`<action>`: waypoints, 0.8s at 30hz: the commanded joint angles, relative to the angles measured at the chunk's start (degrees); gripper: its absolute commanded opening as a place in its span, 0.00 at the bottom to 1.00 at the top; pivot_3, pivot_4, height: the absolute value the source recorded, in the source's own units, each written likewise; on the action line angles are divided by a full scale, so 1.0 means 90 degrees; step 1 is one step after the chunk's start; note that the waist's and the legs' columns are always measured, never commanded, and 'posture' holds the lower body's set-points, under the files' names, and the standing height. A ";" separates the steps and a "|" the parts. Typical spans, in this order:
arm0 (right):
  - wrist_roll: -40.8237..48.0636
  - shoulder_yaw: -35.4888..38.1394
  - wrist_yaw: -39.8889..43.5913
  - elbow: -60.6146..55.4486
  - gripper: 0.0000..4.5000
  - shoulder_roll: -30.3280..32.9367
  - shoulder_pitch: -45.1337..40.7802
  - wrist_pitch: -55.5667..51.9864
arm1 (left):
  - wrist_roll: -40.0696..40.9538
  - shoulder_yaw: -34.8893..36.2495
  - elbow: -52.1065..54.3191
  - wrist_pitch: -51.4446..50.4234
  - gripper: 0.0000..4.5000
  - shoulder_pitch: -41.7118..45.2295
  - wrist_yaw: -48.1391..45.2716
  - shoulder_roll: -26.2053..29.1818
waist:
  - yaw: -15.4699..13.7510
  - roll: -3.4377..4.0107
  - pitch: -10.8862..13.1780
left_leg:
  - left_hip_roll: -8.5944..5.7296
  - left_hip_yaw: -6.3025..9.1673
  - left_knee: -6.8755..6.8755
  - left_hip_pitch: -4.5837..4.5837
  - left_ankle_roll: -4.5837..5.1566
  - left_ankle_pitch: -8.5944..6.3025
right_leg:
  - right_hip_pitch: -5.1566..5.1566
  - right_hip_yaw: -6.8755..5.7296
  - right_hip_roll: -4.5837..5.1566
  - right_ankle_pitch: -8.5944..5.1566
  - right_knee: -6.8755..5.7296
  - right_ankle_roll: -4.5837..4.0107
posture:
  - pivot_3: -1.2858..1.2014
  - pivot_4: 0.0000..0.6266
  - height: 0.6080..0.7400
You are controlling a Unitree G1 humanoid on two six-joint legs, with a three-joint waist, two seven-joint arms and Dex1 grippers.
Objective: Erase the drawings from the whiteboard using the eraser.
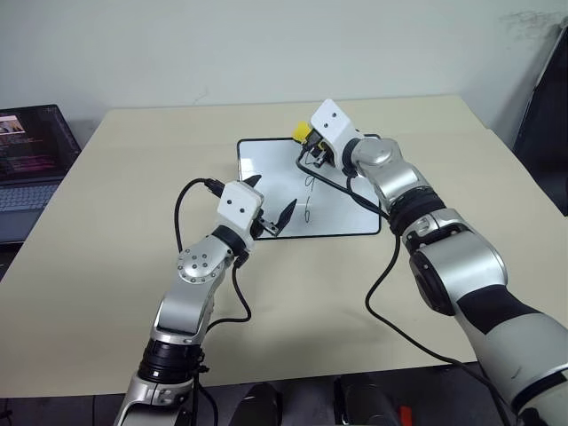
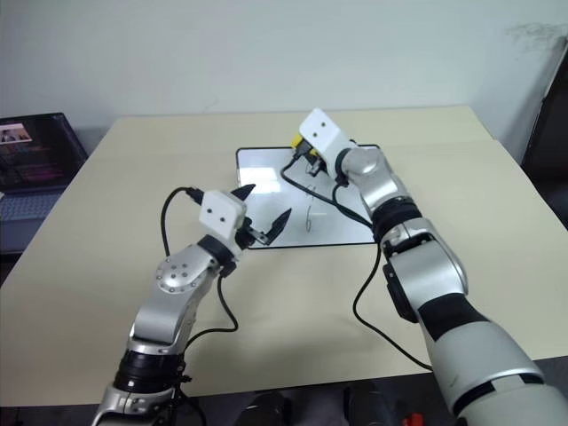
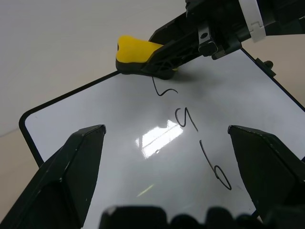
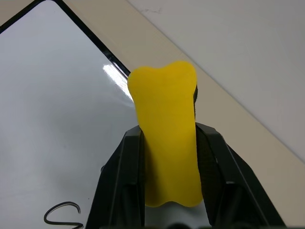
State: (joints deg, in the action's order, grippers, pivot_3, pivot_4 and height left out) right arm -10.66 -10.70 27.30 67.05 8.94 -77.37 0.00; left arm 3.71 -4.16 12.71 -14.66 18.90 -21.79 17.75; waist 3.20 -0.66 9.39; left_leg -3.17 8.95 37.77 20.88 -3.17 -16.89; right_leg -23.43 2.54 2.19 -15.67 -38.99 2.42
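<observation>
Eraser (image 4: 167, 138), pinched by right gripper (image 4: 167, 191) at whiteboard's (image 3: 95, 109) far edge, should press flat while sweeping down over drawings (image 3: 188, 119); left gripper (image 3: 167, 138) hovers spread.

Pale beige surface (image 1: 115, 293) carries the black-framed whiteboard (image 1: 266, 169) near its centre; laptop (image 1: 31, 169) sits beside its left edge.
</observation>
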 commanded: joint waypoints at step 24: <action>-0.0119 -0.0215 0.0585 -0.1391 0.25 0.0203 0.1291 -0.0684 | -0.0009 0.0033 0.0320 0.0047 1.00 -0.0065 0.0108 -0.0016 | -0.0006 -0.0001 -0.0014 | 0.0001 0.0007 0.0010 -0.0028 0.0000 0.0003 | 0.0032 -0.0007 -0.0004 0.0009 -0.0010 0.0000 | 0.52 0.24 1.00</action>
State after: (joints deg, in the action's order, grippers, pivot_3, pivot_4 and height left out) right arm -11.17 -12.62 32.58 54.14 9.59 -67.18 -3.70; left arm 3.50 -4.19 13.00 -14.74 18.00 -20.84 17.76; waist 3.15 -0.67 9.26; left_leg -3.17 9.02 37.86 20.64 -3.16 -16.87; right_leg -23.15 2.47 2.15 -15.58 -39.07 2.42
